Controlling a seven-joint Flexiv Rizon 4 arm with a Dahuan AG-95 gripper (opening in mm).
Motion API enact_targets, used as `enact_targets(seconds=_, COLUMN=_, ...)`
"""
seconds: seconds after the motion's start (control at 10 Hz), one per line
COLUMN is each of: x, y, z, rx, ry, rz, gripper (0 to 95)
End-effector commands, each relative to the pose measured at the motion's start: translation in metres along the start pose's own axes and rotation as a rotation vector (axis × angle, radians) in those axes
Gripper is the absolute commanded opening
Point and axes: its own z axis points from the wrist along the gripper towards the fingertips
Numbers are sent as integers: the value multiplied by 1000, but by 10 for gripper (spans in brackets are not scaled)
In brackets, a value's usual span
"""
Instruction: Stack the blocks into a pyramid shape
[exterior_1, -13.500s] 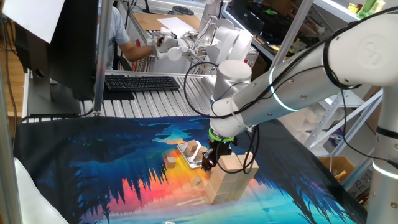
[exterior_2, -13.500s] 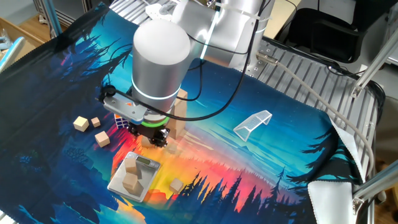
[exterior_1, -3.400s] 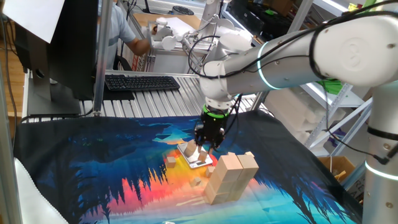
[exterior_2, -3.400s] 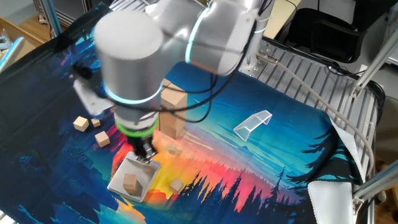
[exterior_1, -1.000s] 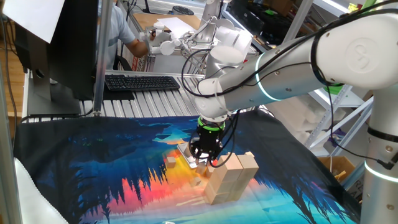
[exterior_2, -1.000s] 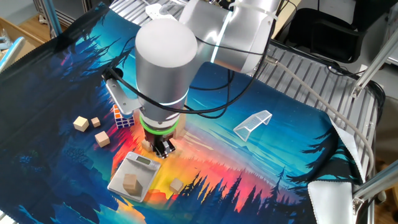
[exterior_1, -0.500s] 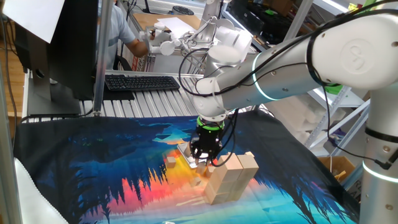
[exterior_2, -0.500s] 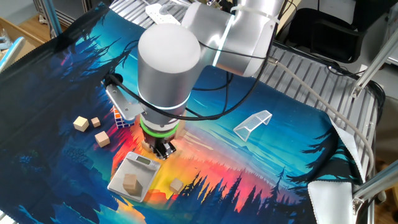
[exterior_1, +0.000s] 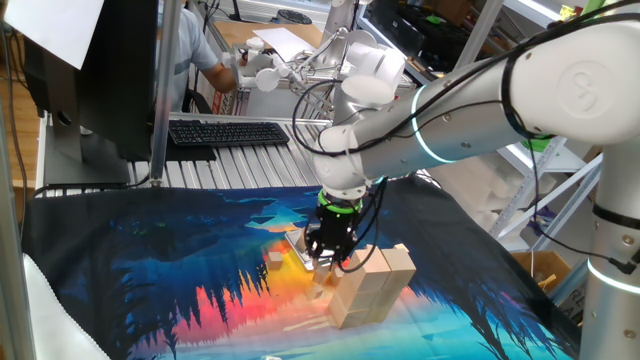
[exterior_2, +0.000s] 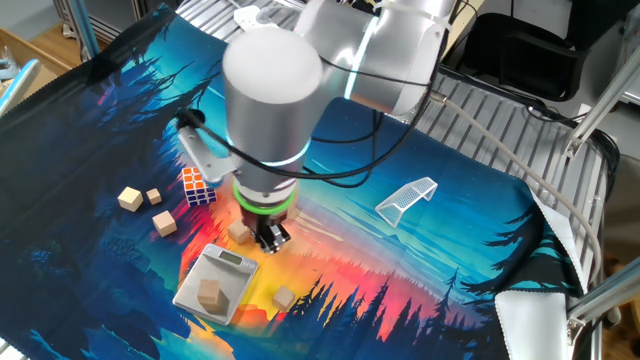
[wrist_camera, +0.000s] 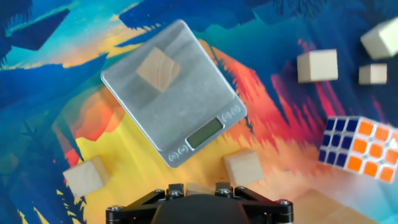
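My gripper (exterior_1: 330, 262) hangs low over the mat between the silver scale (exterior_1: 303, 247) and a stack of larger pale blocks (exterior_1: 372, 285). It is shut on a small tan block (wrist_camera: 198, 187), which shows as a sliver between the fingers in the hand view. One cube (wrist_camera: 158, 68) lies on the scale (wrist_camera: 186, 118). Loose small blocks (wrist_camera: 244, 168) (wrist_camera: 86, 177) (wrist_camera: 317, 66) lie around it. In the other fixed view the gripper (exterior_2: 272, 240) is just above the scale's (exterior_2: 232, 265) upper corner, and the arm hides the stack.
A Rubik's cube (exterior_2: 197, 186) sits left of the arm, with small cubes (exterior_2: 130, 199) (exterior_2: 166, 224) beyond it. A white mesh piece (exterior_2: 407, 197) lies to the right. Another little block (exterior_2: 285, 297) lies by the scale. A keyboard (exterior_1: 228, 131) and a person sit behind the table.
The gripper has shifted slightly and is now shut on the small block. The Rubik's cube is now fully uncovered in the other fixed view.
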Motion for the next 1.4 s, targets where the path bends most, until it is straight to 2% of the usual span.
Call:
enact_targets(seconds=0.1, x=-2, y=1, z=10, rx=-6, ry=-10, rz=-8, gripper=0)
enact_targets(seconds=0.5, x=-4, y=4, z=3, rx=-3, ry=-10, rz=10, gripper=0)
enact_targets(seconds=0.7, x=-4, y=4, z=4, rx=-6, ry=-22, rz=41, gripper=380)
enact_targets(seconds=0.8, x=-4, y=4, z=4, rx=-7, ry=-24, rz=47, gripper=380)
enact_targets(seconds=0.9, x=-4, y=4, z=4, rx=-9, ry=-28, rz=65, gripper=570)
enact_targets(seconds=1.4, x=-2, y=2, z=5, rx=-20, ry=-30, rz=141, gripper=570)
